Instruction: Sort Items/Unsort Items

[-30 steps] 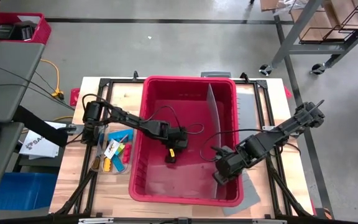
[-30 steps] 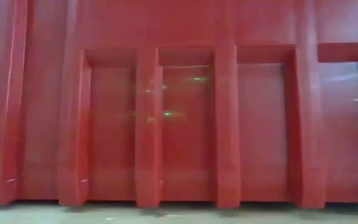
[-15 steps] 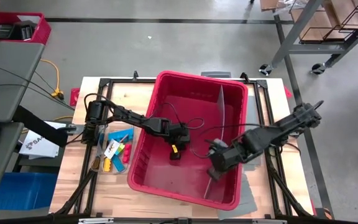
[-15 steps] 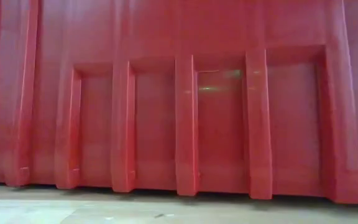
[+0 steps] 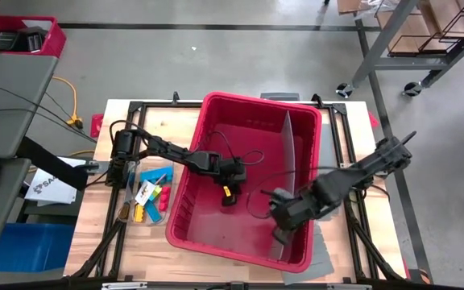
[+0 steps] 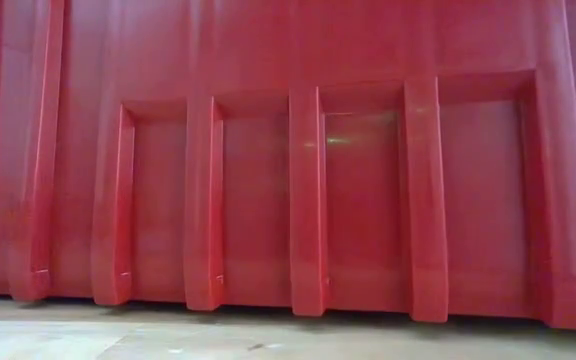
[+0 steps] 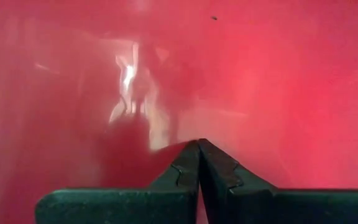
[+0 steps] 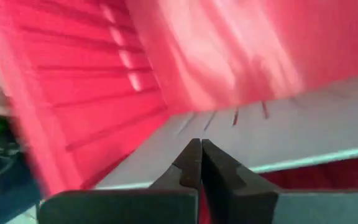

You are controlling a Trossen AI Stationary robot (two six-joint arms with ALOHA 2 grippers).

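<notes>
The red bin [image 5: 216, 234] sits skewed on the table [image 5: 143, 246], a grey divider [image 5: 287, 173] standing inside it toward its right side. The left gripper [image 5: 229, 196] is down inside the bin's larger compartment, fingers [image 7: 188, 168] pressed together and holding nothing. The right gripper [image 5: 283, 234] is raised by the divider near the bin's front wall, its fingers [image 8: 191, 163] likewise together and empty. The items [image 5: 145, 193] lie in a cluster on the table just left of the bin

Red bin [image 5: 244, 109] rotated clockwise; right arm [image 5: 353, 173] swung inward
</notes>
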